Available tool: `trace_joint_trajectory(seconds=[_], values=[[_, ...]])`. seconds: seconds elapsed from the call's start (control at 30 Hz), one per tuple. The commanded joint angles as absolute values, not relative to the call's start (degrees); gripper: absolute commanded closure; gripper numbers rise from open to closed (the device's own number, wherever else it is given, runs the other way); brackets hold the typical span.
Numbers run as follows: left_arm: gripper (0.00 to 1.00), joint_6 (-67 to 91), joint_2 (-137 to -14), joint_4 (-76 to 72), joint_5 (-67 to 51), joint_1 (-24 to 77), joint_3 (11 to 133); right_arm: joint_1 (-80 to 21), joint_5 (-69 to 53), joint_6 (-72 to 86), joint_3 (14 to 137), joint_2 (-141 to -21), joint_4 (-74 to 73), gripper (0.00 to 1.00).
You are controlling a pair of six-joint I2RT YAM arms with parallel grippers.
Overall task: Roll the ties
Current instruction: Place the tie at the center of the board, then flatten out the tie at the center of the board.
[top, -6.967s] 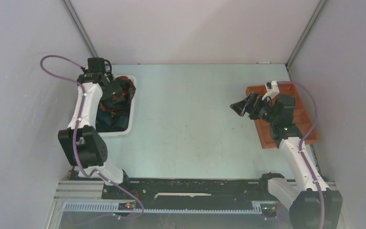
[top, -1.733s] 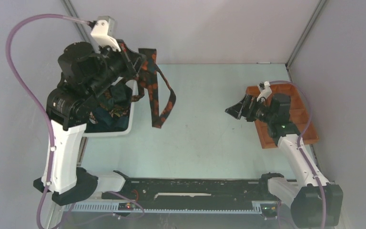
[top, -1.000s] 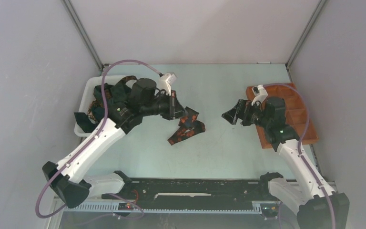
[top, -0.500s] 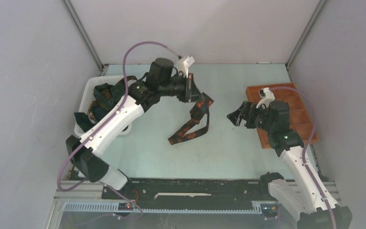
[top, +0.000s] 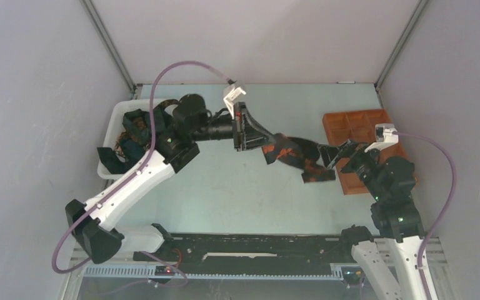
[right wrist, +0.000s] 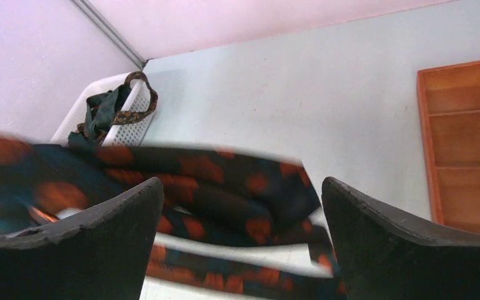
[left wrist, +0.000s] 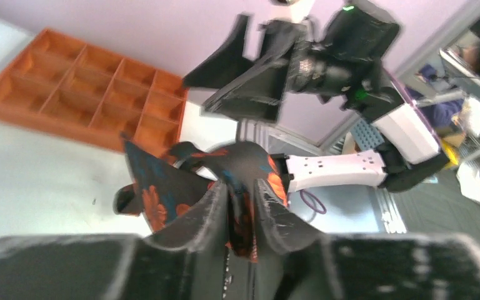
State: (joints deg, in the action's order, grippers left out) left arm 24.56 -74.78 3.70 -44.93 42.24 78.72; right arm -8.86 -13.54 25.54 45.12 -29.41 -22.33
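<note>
Rightwards we have carried the tie (top: 292, 155), pinched in our left gripper (top: 254, 134) over the table (top: 225, 197); our right gripper (top: 340, 154) gapes wide beside its tail; laying-out step, we judge; next, lower that tie onto the table.

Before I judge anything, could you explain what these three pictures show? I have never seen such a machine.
These are two robot arms, bolted at the near edge of a pale table. One picture looks down from above; the other two come from a camera on each wrist. The left arm's fingers are shut on a long dark fabric necktie with orange-red flowers, stretched toward the right arm. The right arm's fingers are open, close to that tie. A white plastic bin at the left holds more dark ties. An orange-brown compartment tray lies at the right.
</note>
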Motion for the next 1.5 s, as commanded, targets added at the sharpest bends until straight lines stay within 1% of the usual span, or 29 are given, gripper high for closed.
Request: trace_joint_trajectory(seconds=[0.0, 0.03, 0.07, 0.1, 0.13, 0.17, 0.23, 0.33, 0.4, 0.47, 0.57, 0.63, 0.7, 0.83, 1.03, 1.13, 1.3, 1.4, 1.47], values=[[0.52, 37.5, -70.4, -21.7, -39.4, 35.0, 58.9, -8.8, -10.3, 23.9, 47.1, -28.5, -24.0, 0.00], [0.33, 40.9, -69.7, -25.7, -37.4, 32.4, 54.0, -8.8, -10.7, 23.9, 47.1, -28.6, -24.3, 0.00], [0.17, 44.2, -69.0, -29.4, -35.8, 29.9, 48.9, -8.9, -11.1, 23.9, 47.1, -28.7, -24.7, 0.00], [0.04, 47.6, -68.3, -32.7, -34.5, 27.5, 44.2, -9.2, -11.7, 24.1, 47.1, -28.9, -25.0, 0.00], [0.01, 49.8, -67.3, -34.1, -32.2, 25.3, 41.0, -9.5, -12.0, 24.3, 46.8, -29.3, -25.2, 0.00], [0.00, 51.3, -66.5, -34.5, -31.2, 23.2, 38.4, -9.7, -12.3, 24.5, 46.4, -30.0, -25.2, 0.00], [0.00, 51.1, -64.4, -32.6, -29.6, 22.2, 35.3, -10.5, -12.2, 25.1, 45.8, -31.6, -25.6, 0.00], [0.03, 42.8, -61.1, -16.6, -24.6, 24.3, 38.7, -12.0, -9.0, 27.2, 45.8, -35.2, -28.4, 0.05], [0.04, 35.7, -59.2, -2.0, -15.0, 28.2, 43.3, -13.3, -4.3, 28.9, 45.8, -37.4, -31.0, 0.05], [0.06, 31.7, -58.1, 8.0, -6.4, 33.0, 46.8, -14.8, 2.6, 30.7, 45.8, -39.0, -33.5, 0.05], [0.09, 30.8, -58.6, 15.2, 4.3, 40.8, 50.3, -16.4, 10.2, 31.3, 45.8, -39.5, -35.3, 0.06], [0.12, 31.4, -60.7, 17.4, 8.0, 45.9, 52.3, -16.4, 14.0, 31.9, 46.4, -38.7, -35.6, 0.04], [0.14, 32.4, -64.3, 18.7, 10.8, 50.7, 54.7, -16.4, 15.1, 31.2, 47.9, -38.2, -35.6, 0.02], [0.15, 32.1, -76.4, 20.8, 13.6, 60.1, 62.2, -16.4, 15.6, 28.9, 50.8, -39.4, -36.7, 0.00], [0.08, 27.4, -96.0, 26.3, 13.8, 71.3, 80.0, -15.7, 20.1, 28.3, 52.1, -37.7, -38.4, 0.00], [0.06, 27.2, -103.2, 27.9, 13.5, 73.8, 86.6, -14.7, 21.2, 28.4, 53.2, -35.9, -39.4, 0.00], [0.05, 29.0, -111.0, 27.7, 10.2, 75.9, 94.4, -14.4, 21.6, 29.8, 53.7, -33.4, -40.3, 0.00], [0.06, 29.1, -115.5, 27.6, 8.4, 77.3, 98.7, -14.2, 21.6, 30.1, 53.7, -32.9, -40.6, 0.00], [0.09, 29.1, -118.6, 27.8, 7.3, 78.0, 101.2, -14.3, 21.6, 30.1, 53.7, -33.1, -40.6, 0.00]])
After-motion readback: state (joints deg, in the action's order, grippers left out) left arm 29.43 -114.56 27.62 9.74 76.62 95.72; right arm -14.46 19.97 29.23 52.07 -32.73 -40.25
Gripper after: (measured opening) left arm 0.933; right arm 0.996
